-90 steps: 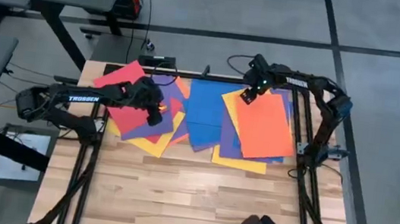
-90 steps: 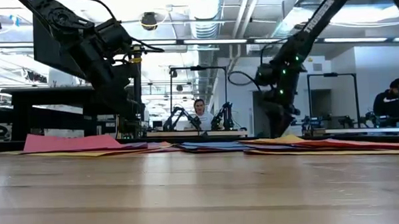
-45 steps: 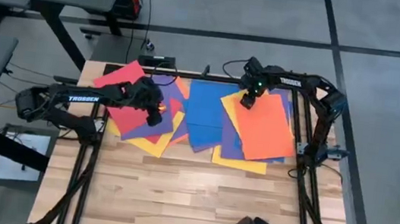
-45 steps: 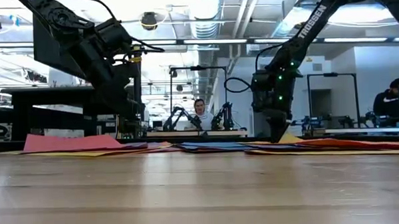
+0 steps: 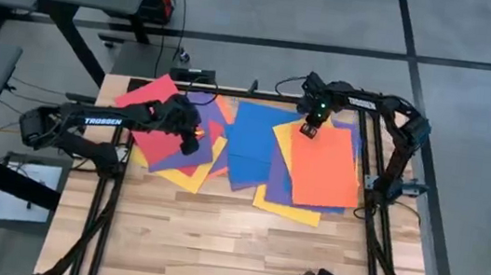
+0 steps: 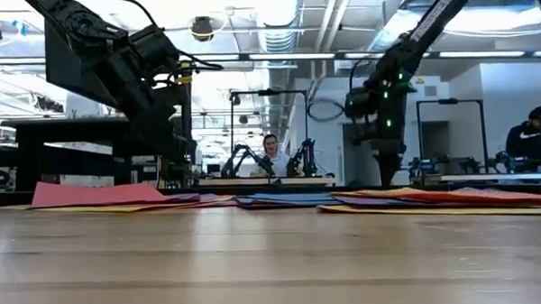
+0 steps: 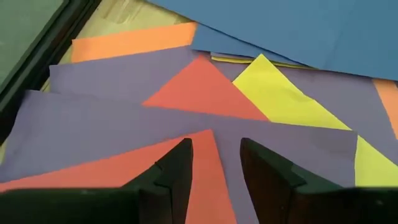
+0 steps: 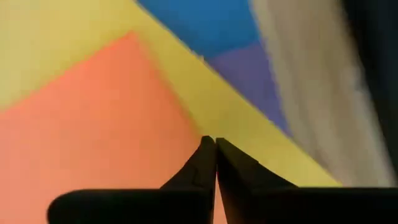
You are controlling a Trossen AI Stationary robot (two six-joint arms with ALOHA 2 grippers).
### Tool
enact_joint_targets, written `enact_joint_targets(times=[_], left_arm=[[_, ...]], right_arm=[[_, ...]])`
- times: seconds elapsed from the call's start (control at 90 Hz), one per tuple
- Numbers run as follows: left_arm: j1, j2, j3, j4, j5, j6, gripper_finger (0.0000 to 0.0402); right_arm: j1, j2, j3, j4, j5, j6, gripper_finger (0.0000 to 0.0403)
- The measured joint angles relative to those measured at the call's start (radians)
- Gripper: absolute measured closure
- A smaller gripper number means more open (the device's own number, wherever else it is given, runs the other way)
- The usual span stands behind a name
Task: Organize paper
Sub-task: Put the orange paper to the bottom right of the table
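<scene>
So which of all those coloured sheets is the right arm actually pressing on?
The big orange sheet on top of the right-hand pile. The right end effector, shut, rests at its far corner; the yellow, purple and blue sheets lie beneath or beside.

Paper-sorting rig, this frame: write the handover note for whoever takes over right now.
Right gripper: fingers shut, tips pressed on the far edge of the large orange sheet, which tops the right-hand pile.
Left gripper: open, low over the left-hand heap of red and purple sheets, gripping nothing.
Paper: all on the far half of the table, blue sheets in the middle, overlapping and askew.
Done: no neat pile yet.
Left: square up and stack everything.
</scene>
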Motion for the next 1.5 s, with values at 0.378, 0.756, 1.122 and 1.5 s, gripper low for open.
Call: enact_joint_targets(times=[0.378, 0.756, 1.122, 1.5], left_arm=[[-0.003, 0.0, 0.0, 0.014, 0.007, -0.001, 0.0283], [-0.078, 0.001, 0.0, 0.225, 0.169, -0.047, 0.0283], [-0.092, 0.001, 0.0, 0.17, 0.165, -0.028, 0.0283], [-0.092, 0.001, 0.0, 0.131, 0.16, 0.007, 0.0283]], right_arm=[[-0.002, -0.133, -0.032, -0.15, 0.001, 0.211, 0.04], [-0.209, -0.139, -0.242, -0.074, -0.318, 0.359, 0.0276], [0.317, -0.348, -0.477, 0.177, -0.248, 0.506, 0.022], [1.186, -0.52, -0.618, 0.217, 0.405, 1.013, 0.0228]])
